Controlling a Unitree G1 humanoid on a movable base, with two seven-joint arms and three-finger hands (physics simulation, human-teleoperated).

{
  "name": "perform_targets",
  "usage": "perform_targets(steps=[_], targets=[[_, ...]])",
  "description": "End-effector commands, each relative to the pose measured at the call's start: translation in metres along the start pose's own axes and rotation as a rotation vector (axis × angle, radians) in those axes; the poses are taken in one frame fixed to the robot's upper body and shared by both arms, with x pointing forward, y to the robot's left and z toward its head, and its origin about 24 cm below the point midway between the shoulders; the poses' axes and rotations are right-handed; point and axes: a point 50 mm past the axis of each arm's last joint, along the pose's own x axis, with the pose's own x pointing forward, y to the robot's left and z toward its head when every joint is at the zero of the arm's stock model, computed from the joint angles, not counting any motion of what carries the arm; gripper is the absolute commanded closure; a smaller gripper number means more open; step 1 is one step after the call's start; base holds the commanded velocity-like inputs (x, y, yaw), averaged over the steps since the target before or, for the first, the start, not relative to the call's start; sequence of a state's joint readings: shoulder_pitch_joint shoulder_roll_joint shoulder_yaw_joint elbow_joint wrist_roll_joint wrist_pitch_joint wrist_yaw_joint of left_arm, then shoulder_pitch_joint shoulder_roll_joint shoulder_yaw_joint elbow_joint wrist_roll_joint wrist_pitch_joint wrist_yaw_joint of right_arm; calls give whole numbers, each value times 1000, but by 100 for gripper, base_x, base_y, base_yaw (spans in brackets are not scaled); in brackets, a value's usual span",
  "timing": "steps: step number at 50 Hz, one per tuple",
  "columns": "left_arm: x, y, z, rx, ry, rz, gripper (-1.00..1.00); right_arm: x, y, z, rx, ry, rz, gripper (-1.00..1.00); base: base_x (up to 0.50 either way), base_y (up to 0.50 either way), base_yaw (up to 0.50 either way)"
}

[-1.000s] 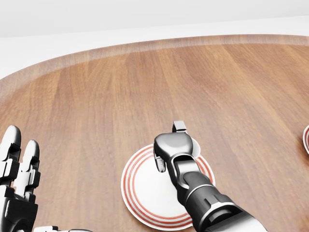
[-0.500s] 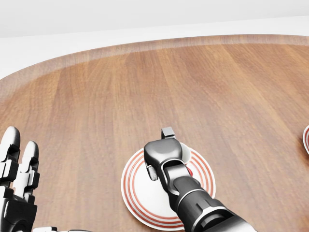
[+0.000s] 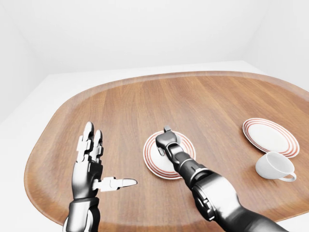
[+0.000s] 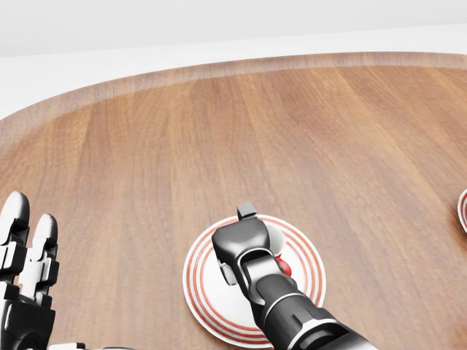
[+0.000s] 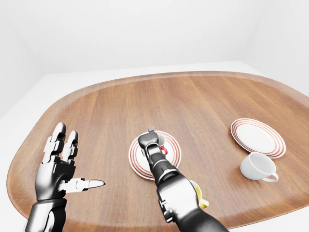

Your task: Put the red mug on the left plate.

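**Right hand over the left plate, red mug mostly hidden beneath it**

The right hand (image 4: 244,244) sits over the left plate (image 4: 202,288), knuckles up, one fingertip poking past its top edge in the head view. The red mug (image 4: 284,268) shows only as a pale round part beside the knuckles and a small glossy red patch just to the right of the wrist, over the plate's ringed rim; the hand covers the rest. Whether the fingers close round the mug cannot be told from these views.

The left plate is round, white and smooth, with thin concentric red rings near its edge. It lies on a wooden table (image 3: 125,106) with rounded corners, a warm brown grain and a paler lip.

The left hand (image 3: 89,162) stands well to the left of the right hand, fingers spread wide and upright, thumb pointing toward the plate, holding nothing.

Well to the right of the right hand lie a second ringed plate (image 3: 269,136) and, just below it, a plain white cup (image 3: 274,166) on its side. A yellow object (image 5: 199,195) peeks out from behind the right forearm.
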State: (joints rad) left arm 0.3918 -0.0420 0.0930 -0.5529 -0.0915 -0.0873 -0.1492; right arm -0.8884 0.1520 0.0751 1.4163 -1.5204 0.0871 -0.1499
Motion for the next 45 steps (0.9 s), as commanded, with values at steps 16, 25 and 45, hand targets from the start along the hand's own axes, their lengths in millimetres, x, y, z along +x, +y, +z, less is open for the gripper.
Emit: perform_targets(steps=[16,25,45], targets=[[-1,0,0,0,2,1,-100,-2,8,4,-62,-19,27,-100,0,0,0],[0,0,0,0,1,2,-100,-3,11,6,-66,-22,40,-100,0,0,0],[0,0,0,2,0,0,-100,6,-109,-15,95,24,-308,-100,0,0,0]])
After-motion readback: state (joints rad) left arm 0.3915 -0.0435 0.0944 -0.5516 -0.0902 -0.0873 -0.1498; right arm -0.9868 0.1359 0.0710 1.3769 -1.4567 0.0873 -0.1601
